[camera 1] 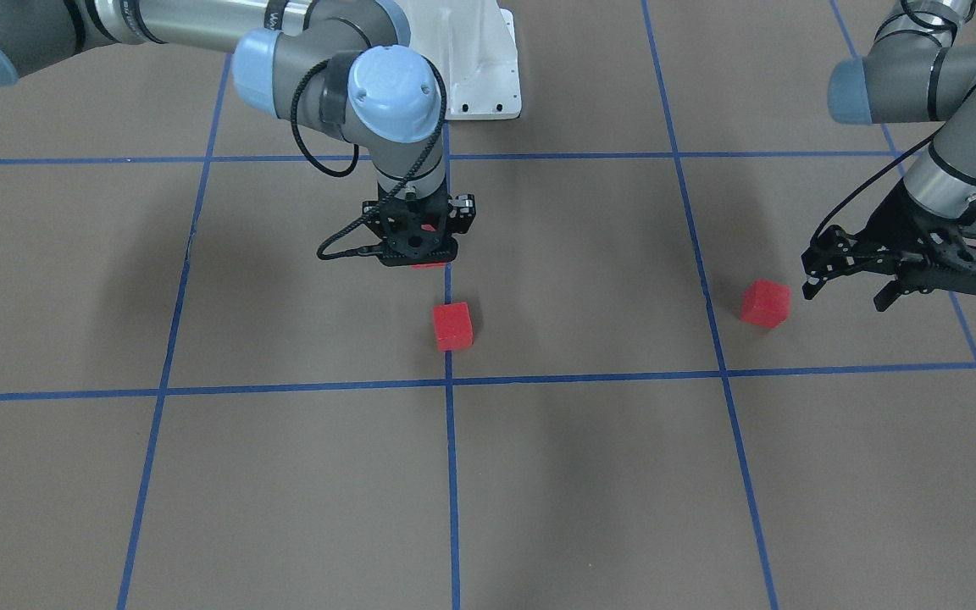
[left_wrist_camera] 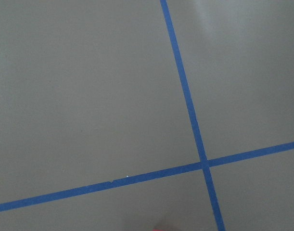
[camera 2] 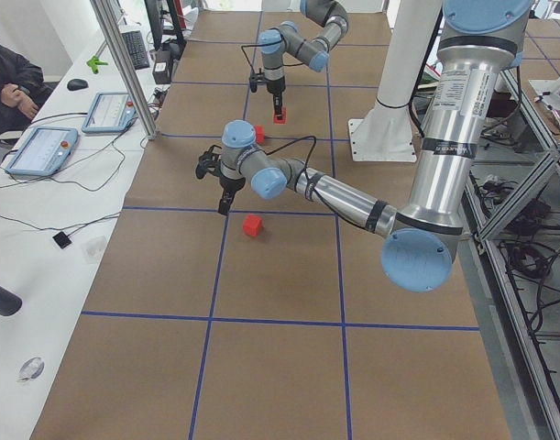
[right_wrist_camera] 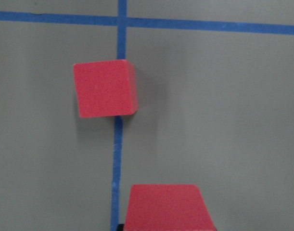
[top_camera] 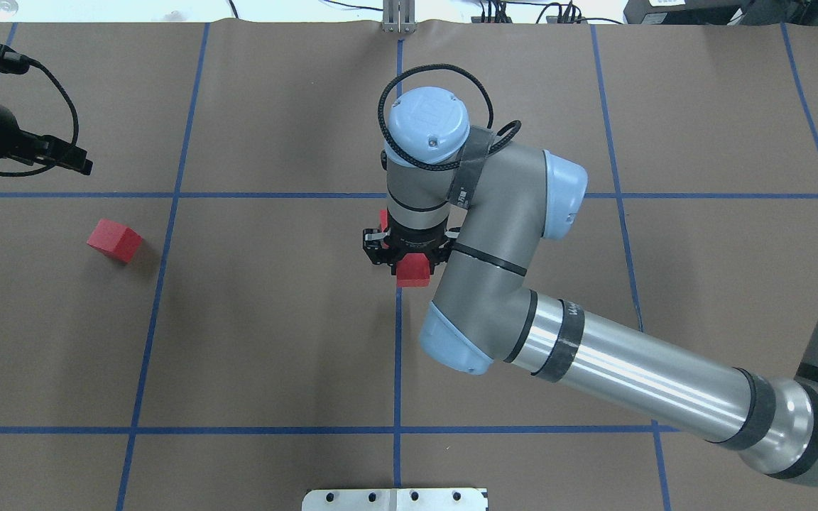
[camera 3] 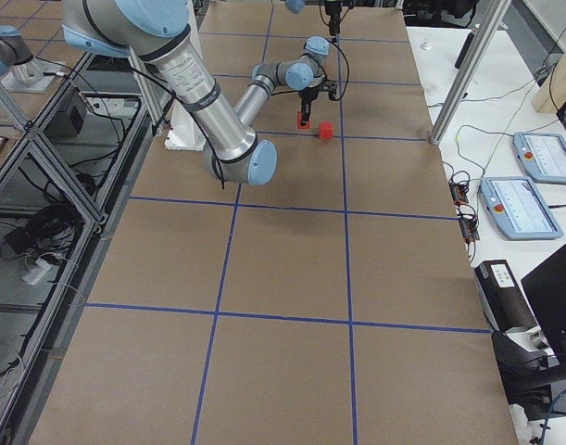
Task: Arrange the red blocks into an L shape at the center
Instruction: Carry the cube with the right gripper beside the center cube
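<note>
My right gripper point(camera 1: 420, 254) points straight down, shut on a red block point(right_wrist_camera: 166, 207) held low over the blue tape line. A second red block point(camera 1: 452, 326) lies on that line just beyond it, short of the center crossing point(camera 1: 448, 383); it also shows in the right wrist view point(right_wrist_camera: 106, 89). In the overhead view the held block point(top_camera: 412, 271) shows below my wrist. A third red block point(camera 1: 765, 303) lies a grid square away, beside my left gripper point(camera 1: 845, 292), which is open, empty and tilted well above the surface. That block also shows in the overhead view point(top_camera: 114, 240).
The white robot base plate point(camera 1: 488, 76) stands at the robot's side of the brown gridded surface. The right arm's forearm point(top_camera: 629, 369) stretches over the surface from the robot's side. Tablets and cables lie on a side table point(camera 2: 41, 151).
</note>
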Controlling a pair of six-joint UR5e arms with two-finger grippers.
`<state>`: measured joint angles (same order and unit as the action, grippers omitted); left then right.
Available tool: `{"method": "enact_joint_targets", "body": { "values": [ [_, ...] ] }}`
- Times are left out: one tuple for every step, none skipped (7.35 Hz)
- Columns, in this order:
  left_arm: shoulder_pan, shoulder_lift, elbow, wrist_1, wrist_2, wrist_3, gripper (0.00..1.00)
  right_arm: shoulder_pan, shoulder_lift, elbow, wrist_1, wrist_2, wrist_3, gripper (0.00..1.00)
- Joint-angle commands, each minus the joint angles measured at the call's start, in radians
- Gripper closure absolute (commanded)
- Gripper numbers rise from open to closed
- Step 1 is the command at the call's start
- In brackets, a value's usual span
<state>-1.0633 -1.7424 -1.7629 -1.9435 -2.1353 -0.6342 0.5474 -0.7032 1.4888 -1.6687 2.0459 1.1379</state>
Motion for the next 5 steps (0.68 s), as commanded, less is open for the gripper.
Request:
{"method": "enact_joint_targets", "body": {
  "values": [
    [0.002,-0.002,0.008,-0.002,0.0,0.001,0.0,-0.009,0.022,-0.097,0.096,-0.004,0.011,1.0],
    [0.002,-0.002,0.008,-0.002,0.0,0.001,0.0,-0.009,0.021,-0.101,0.096,-0.01,-0.007,1.0],
    [0.002,-0.002,0.008,-0.002,0.0,0.001,0.0,-0.009,0.021,-0.105,0.096,-0.013,-0.01,1.0],
    [0.002,-0.003,0.011,-0.002,0.0,-0.001,0.0,-0.009,0.019,-0.108,0.096,-0.013,-0.01,1.0],
    [0.002,-0.003,0.016,-0.006,0.0,0.001,0.0,-0.007,0.019,-0.117,0.098,-0.016,-0.012,1.0]
  ]
}}
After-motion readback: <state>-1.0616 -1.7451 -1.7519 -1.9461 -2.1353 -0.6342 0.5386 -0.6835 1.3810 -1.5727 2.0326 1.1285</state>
